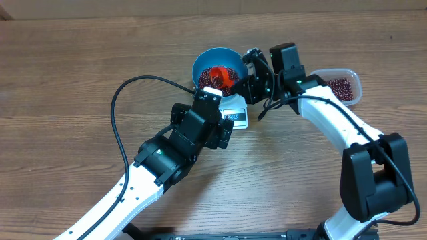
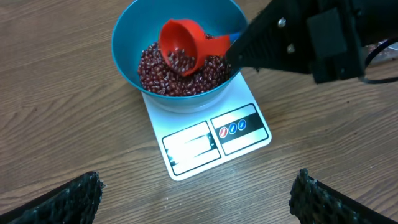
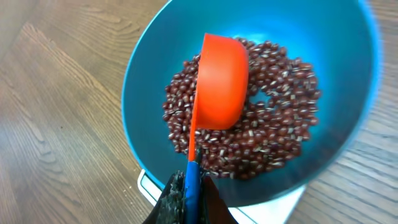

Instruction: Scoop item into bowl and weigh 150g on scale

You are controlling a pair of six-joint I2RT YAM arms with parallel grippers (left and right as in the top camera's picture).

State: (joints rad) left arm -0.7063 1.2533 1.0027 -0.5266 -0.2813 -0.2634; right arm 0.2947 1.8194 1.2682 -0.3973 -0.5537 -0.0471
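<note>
1. Right tool (image 3: 188,194) clamped on the handle of the scoop (image 3: 219,81), which is tipped on its side over the bowl (image 3: 144,81).
2. Beans (image 3: 277,124) heaped in bowl.
3. Bowl sits on scale (image 2: 214,138), which rests on the tabletop (image 2: 62,124).
4. Left tool (image 2: 196,199) fingers wide apart, holding nothing, just in front of scale.
5. Tub (image 1: 357,83) right of bowl holds more beans.

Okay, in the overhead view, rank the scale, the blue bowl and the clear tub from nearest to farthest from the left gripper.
1. The scale, just ahead of the left gripper.
2. The blue bowl, on the scale, farther ahead.
3. The clear tub, off on the right arm's side.
</note>
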